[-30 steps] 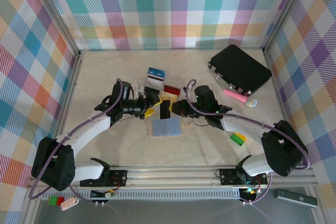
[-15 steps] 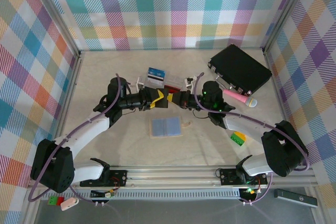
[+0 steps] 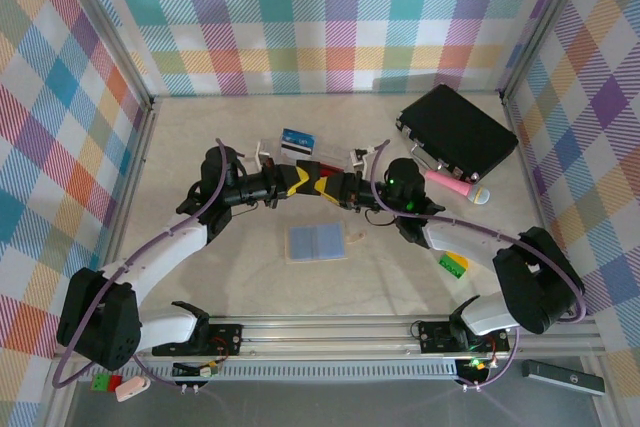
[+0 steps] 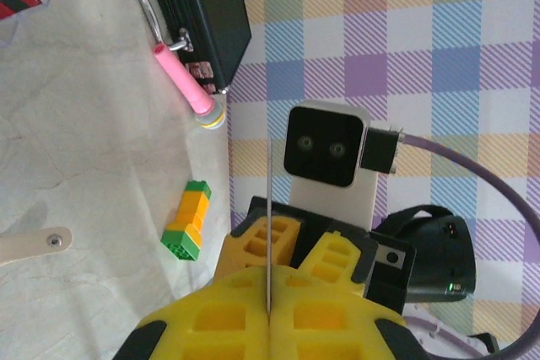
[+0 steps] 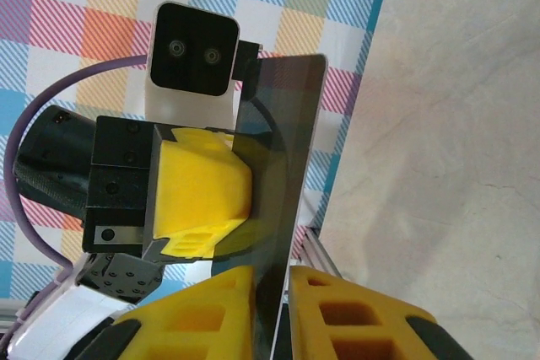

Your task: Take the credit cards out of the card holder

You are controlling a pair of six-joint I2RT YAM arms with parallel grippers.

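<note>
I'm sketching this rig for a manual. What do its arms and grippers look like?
The left arm and right arm have white shells, black joints and a purple cable looping along each. The left gripper and right gripper have chunky yellow fingers with square recesses, on black mounts. Each wrist carries a white camera block with a dark two-lens face.

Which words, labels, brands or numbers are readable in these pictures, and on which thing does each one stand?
No text can be read with certainty.
Blue card: white print, too small to read.
Black case: small sticker near its handle, blurred.
Held card: dark face, no print visible.
</note>
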